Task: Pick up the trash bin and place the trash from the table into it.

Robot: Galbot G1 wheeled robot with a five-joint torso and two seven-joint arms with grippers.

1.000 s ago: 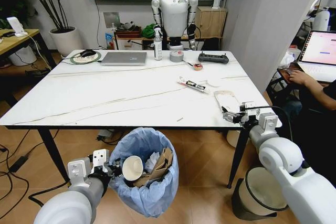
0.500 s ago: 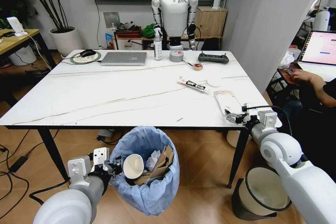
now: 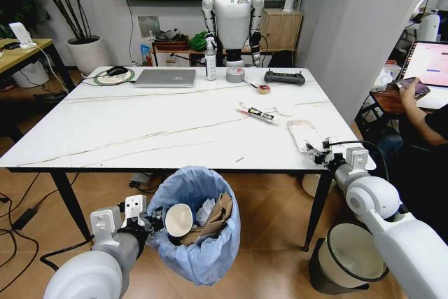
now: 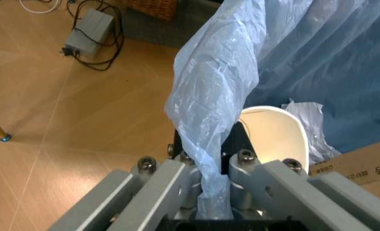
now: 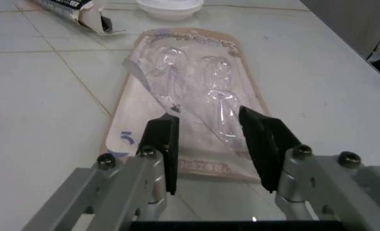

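- Two end effectors are at work: the right end effector (image 5: 209, 144) hovers low over the near right corner of the table (image 3: 140, 131), its black pads spread apart with nothing between them, lined up on a flat blister pack (image 5: 190, 120).
- Judged from its look, the blister pack is a thin card backing with a clear, torn plastic shell; it should be light, springy and slippery, and lying flat it gives little to bite on. The raised plastic bubble or the near edge of the card seems the best place to take hold.
- Printing along the card's edges is too blurred to read.
- Beyond it lie a torn printed box (image 5: 74, 12) and a shallow white lid (image 5: 170, 7).
- Left end effector (image 4: 209, 187) is clamped on the bunched blue liner of the trash bin (image 3: 192, 225), held below the table's near edge.
- Soft and crinkly, the liner could slip or tear; the rim beneath is the firmer part.
- Inside sit a paper cup (image 3: 178, 221), crumpled white paper and torn cardboard (image 4: 360, 163), on which only digits like "95" can be read.
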